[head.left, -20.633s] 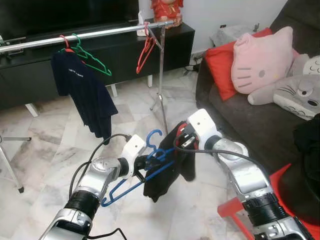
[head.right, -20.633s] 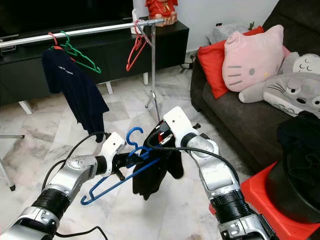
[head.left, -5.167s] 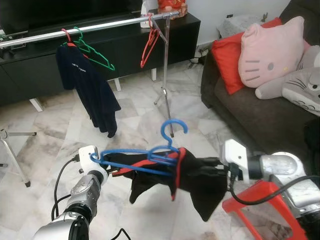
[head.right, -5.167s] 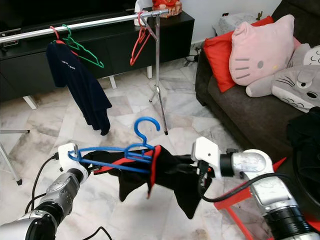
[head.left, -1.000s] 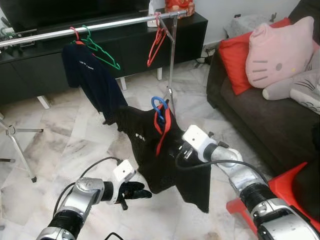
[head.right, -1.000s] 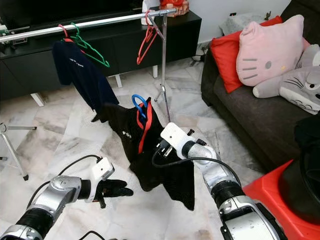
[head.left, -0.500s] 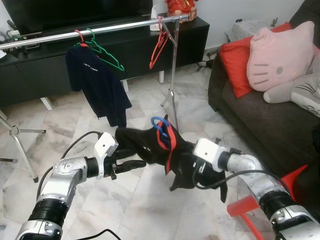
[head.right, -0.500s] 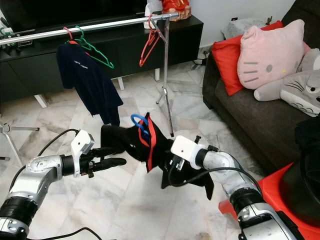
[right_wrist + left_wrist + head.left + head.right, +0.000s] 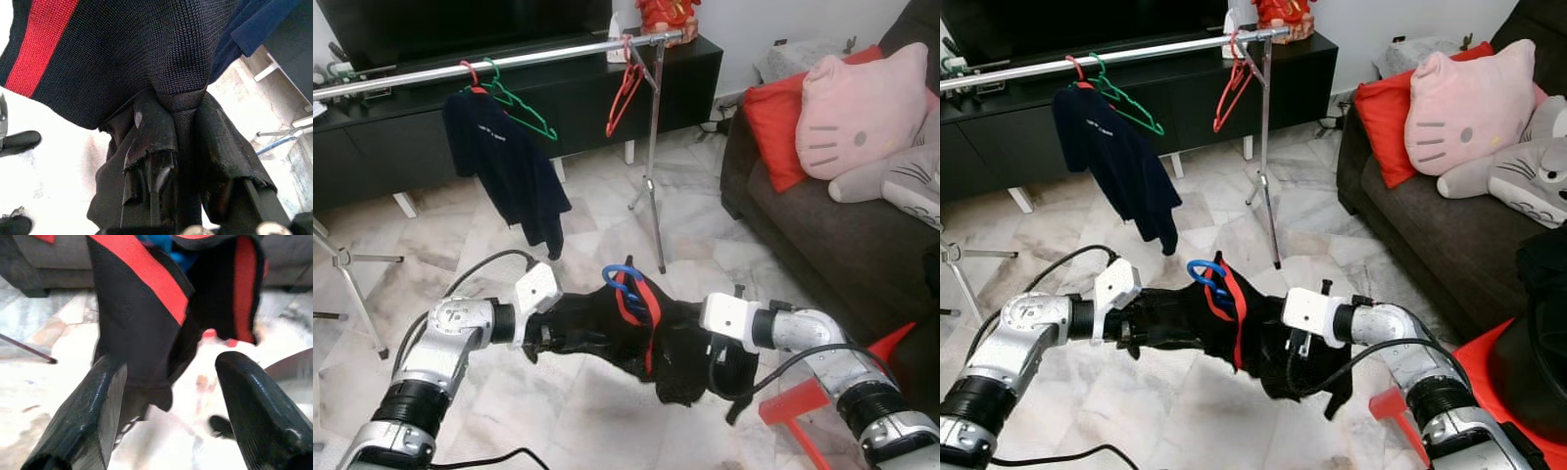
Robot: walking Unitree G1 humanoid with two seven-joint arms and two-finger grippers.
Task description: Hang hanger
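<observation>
I see the blue plastic hanger [image 9: 625, 281] carrying a black knit shirt [image 9: 607, 328] with red trim, slung low between both arms above the marble floor [image 9: 607, 411]. My right gripper [image 9: 183, 142] is clenched on the ribbed fabric. My left gripper [image 9: 166, 396] has its fingers spread, the cloth between them. The chrome rail [image 9: 509, 61] stands well beyond.

The left claw [image 9: 540, 338], half a second ago already at the cloth, is still at the black garment's [image 9: 597, 328] left end, fingers [image 9: 93, 416] spread around it. The blue hanger [image 9: 625, 284] sits lower, and the garment droops nearer the floor.
</observation>
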